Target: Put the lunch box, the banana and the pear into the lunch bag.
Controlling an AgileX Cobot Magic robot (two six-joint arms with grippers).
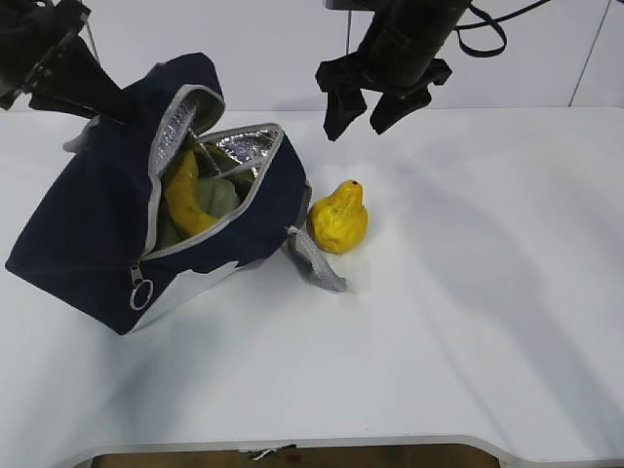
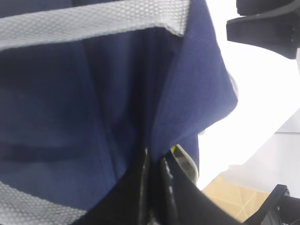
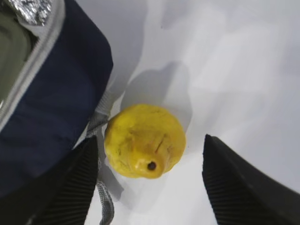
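Observation:
The navy lunch bag (image 1: 88, 234) lies tilted on the white table, its mouth open and showing silver lining. Inside I see the yellow banana (image 1: 187, 203) lying on the pale green lid of the lunch box (image 1: 220, 195). The pear (image 1: 338, 218) stands on the table just right of the bag, beside a grey handle. My left gripper (image 1: 109, 109) is shut on the bag's fabric (image 2: 93, 103) at its upper back and holds it up. My right gripper (image 1: 369, 109) is open and empty, high above the pear (image 3: 144, 140), which lies between its fingers (image 3: 243, 183) in the right wrist view.
The grey webbing handle (image 1: 317, 261) lies on the table between bag and pear. The zipper's ring pull (image 1: 141, 293) hangs at the bag's front lower corner. The table's front edge (image 1: 292, 445) runs along the bottom.

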